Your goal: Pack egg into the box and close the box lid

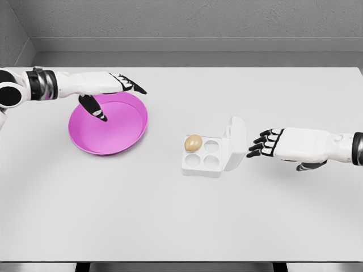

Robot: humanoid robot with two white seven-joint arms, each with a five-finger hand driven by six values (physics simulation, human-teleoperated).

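Egg [193, 143] sits in the far-left cup of the box [202, 161]; we judge packing done. Lid [235, 141] stands open. Right robot hand [264, 143], fingers extended and empty, is just beside it; closing remains.

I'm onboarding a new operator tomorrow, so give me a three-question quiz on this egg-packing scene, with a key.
1. True or false: the egg already sits in a cup of the egg box.
2. Multiple choice: the box lid is A) shut flat, B) open, standing on the box's right side, C) lying in the pink bowl.
3. Which robot hand is nearer the lid: the left robot hand or the right robot hand?

Key
1. True; it fills the rear-left cup, and the other three cups are empty.
2. B.
3. The right one, with its fingers spread close beside the lid; the left one hovers over the bowl.
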